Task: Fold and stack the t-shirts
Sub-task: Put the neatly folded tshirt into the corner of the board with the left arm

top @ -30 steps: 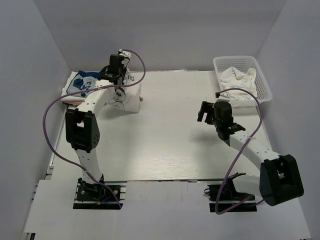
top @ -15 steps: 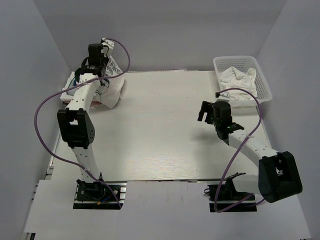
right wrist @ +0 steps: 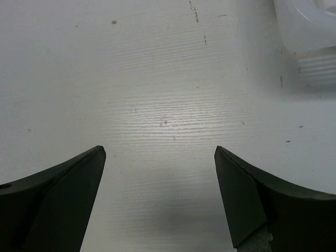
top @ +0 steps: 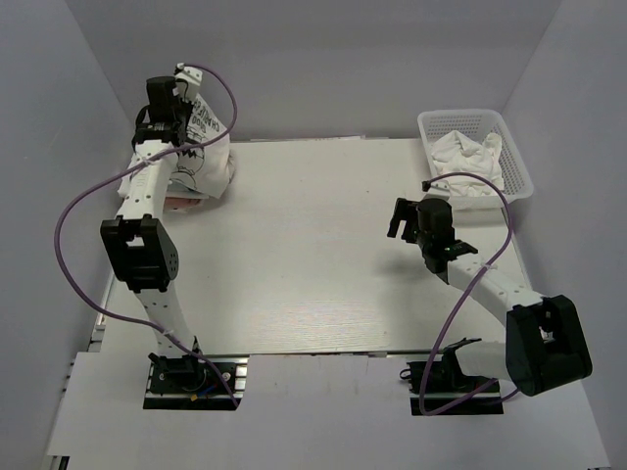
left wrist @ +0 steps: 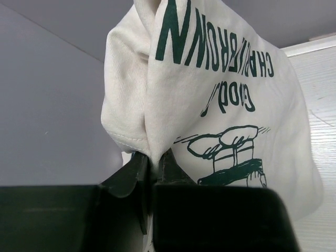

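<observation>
My left gripper (top: 184, 90) is raised at the far left corner and shut on a fold of the white Charlie Brown t-shirt (top: 206, 152), which hangs bunched below it. In the left wrist view the jaws (left wrist: 152, 157) pinch the cloth, with the dark green print (left wrist: 220, 89) facing the camera. A thin pink edge of the folded stack (top: 174, 202) shows under the hanging shirt; the white-and-blue shirt is hidden behind it. My right gripper (top: 400, 217) is open and empty, low over bare table (right wrist: 160, 152) right of centre.
A white plastic basket (top: 519, 166) at the far right corner holds crumpled white cloth (top: 468, 157); its corner shows in the right wrist view (right wrist: 310, 26). Grey walls close in the back and both sides. The left arm's purple cable loops out to the left.
My left gripper has lifted the Charlie Brown shirt and carried it left and back, over the stack. The white-and-blue shirt is now covered. The right arm has hardly moved.
</observation>
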{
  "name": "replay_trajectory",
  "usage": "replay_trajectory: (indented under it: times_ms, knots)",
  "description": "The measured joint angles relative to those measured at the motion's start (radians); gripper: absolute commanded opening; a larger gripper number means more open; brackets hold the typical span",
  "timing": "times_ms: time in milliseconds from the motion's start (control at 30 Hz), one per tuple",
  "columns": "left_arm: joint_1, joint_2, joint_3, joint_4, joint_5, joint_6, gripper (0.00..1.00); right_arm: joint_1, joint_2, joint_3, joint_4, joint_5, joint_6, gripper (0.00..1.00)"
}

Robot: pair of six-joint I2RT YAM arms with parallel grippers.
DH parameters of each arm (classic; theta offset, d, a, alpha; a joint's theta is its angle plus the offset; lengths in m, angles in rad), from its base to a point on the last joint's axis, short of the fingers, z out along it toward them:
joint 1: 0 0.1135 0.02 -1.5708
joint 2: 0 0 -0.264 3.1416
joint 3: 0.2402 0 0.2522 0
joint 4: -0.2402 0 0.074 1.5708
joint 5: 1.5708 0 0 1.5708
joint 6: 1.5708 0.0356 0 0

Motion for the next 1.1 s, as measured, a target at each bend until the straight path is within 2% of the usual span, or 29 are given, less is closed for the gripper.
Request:
replay_trajectory:
  times_ms: [300, 500, 533, 567, 600, 633, 667, 733, 767, 967, 1100]
  knots:
    - [0.152, 0.058, 0.044, 0.075, 0.053, 0.027, 0.00, 0.000, 0.059, 0.003, -0.009, 0.033, -0.003, 0.90]
    - [0.259, 0.254, 0.124, 0.145, 0.109, 0.037, 0.00, 0.001, 0.141, 0.045, -0.031, 0.043, -0.003, 0.90]
    - [0.268, 0.289, 0.134, 0.151, 0.115, 0.034, 0.02, 0.001, 0.157, 0.053, -0.033, 0.043, -0.003, 0.90]
    - [0.274, 0.321, 0.142, 0.161, 0.119, 0.032, 0.08, 0.001, 0.170, 0.061, -0.034, 0.043, -0.003, 0.90]
    - [0.278, 0.353, 0.149, 0.173, 0.121, 0.028, 0.40, 0.001, 0.185, 0.069, -0.038, 0.043, -0.003, 0.90]
    - [0.280, 0.379, 0.151, 0.188, 0.120, 0.026, 0.50, 0.001, 0.198, 0.077, -0.041, 0.042, -0.003, 0.90]
    - [0.280, 0.400, 0.151, 0.203, 0.120, 0.020, 0.55, 0.001, 0.208, 0.085, -0.045, 0.040, -0.003, 0.90]
    - [0.279, 0.430, 0.151, 0.229, 0.117, 0.011, 0.95, 0.002, 0.225, 0.099, -0.053, 0.035, -0.003, 0.90]
    - [0.278, 0.439, 0.151, 0.242, 0.113, 0.004, 1.00, 0.002, 0.229, 0.103, -0.056, 0.033, -0.002, 0.90]
    - [0.265, 0.435, 0.176, 0.267, 0.093, -0.084, 1.00, 0.002, 0.229, 0.107, -0.061, 0.016, -0.003, 0.90]
    - [0.238, 0.398, 0.187, 0.206, 0.112, -0.155, 1.00, 0.002, 0.213, 0.107, -0.061, 0.006, -0.004, 0.90]
